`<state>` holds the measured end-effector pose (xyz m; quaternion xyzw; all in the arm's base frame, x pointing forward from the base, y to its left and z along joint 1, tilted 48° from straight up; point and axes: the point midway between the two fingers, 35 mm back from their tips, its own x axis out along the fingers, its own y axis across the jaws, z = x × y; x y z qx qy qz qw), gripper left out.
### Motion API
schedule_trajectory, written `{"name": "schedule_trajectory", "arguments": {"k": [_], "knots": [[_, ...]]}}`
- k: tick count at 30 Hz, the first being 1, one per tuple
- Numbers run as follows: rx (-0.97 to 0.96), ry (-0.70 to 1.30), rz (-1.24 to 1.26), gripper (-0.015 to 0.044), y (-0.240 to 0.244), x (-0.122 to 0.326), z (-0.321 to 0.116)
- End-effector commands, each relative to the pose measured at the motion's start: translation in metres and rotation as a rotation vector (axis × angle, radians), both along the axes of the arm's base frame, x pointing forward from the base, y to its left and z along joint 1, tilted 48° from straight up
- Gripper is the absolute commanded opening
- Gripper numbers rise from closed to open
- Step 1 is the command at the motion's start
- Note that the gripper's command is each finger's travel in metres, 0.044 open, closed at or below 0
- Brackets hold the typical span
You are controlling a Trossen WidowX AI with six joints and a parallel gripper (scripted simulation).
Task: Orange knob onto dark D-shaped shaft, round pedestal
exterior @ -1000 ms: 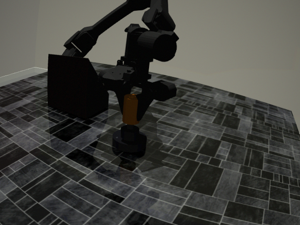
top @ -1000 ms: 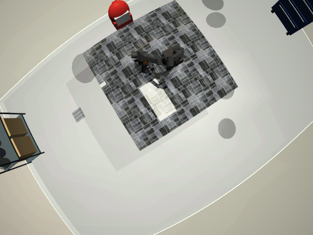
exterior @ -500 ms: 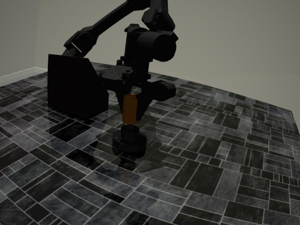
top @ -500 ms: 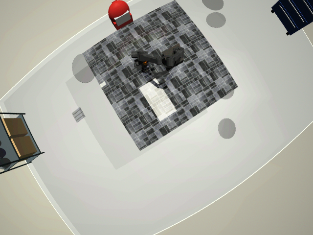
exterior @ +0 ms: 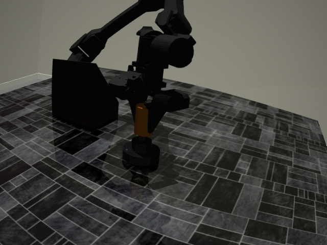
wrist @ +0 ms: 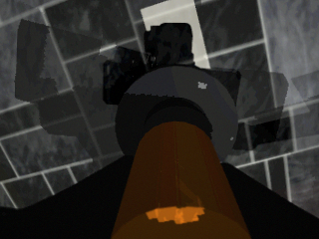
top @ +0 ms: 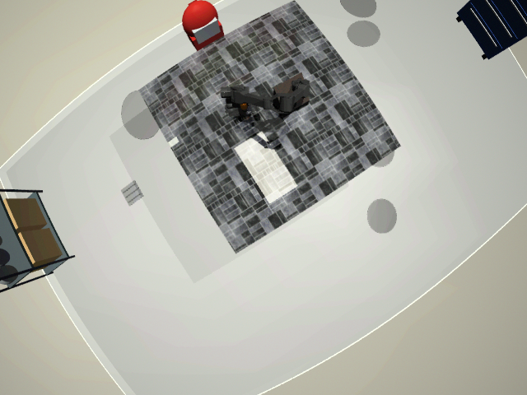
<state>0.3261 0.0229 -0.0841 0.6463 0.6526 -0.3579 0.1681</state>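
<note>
The orange knob (top: 244, 106) (exterior: 141, 121) (wrist: 174, 164) stands about upright in the grip. My gripper (exterior: 142, 126) (wrist: 175, 167) is shut on it, with a dark finger on each side. The round pedestal (exterior: 127, 158) (wrist: 223, 105) is directly below, a wide dark disc with a narrower dark round step on top. The knob's lower end is right over this step, with at most a thin dark gap between them in the exterior view. The D-shaped shaft cannot be told apart there. Its flat side and the knob's hole are hidden.
A dark box-shaped block (exterior: 76, 92) stands behind and left of the pedestal in the exterior view. The arm reaches over from behind. A pale rectangle (top: 270, 174) shows on the tiled surface. A red object (top: 199, 19) and a shelf with boxes (top: 31, 212) are farther off.
</note>
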Motion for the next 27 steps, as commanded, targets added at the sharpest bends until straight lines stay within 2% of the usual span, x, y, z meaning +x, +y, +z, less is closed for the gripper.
{"name": "schedule_trajectory", "arguments": {"k": [1,11,18,27], "knots": [[0.002,0.005,-0.01,0.0,0.0,0.0001,-0.0004],[0.001,0.005,-0.01,0.0,-0.0037,-0.0025,0.0029],[-0.02,0.149,-0.146,0.0,-0.0053,-0.0017,0.0026],[-0.021,0.157,-0.153,0.0,-0.001,-0.0011,-0.0015]]}}
